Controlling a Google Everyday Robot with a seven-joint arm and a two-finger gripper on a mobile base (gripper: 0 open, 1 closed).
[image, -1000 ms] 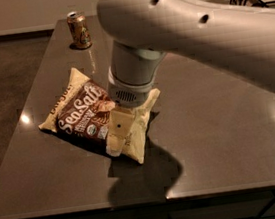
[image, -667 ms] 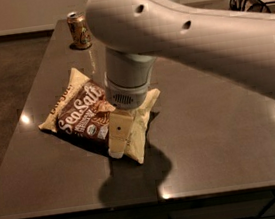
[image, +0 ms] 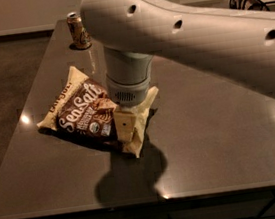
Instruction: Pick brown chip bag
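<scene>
gripper [image: 114, 119] atop large crinkly foil brown chip bag [image: 80, 113] | fingers [image: 125, 128] still closing on its right end | light, soft, slippery, crushable; fold between fingers best hold

Only one view is given. The dark counter [image: 221, 135] is seen from above and just beyond its near edge, with the camera tilted downward and faced toward the far edge. The near edge is shown across the bottom, the left edge is shown slanting up to the far left corner, where a gold can [image: 79, 31] is caught. The view is taken from close by. Its upper right is filled by the white arm [image: 193, 33], and the gripper [image: 123, 127] is framed left of centre, on the brown chip bag [image: 80, 114].
</scene>
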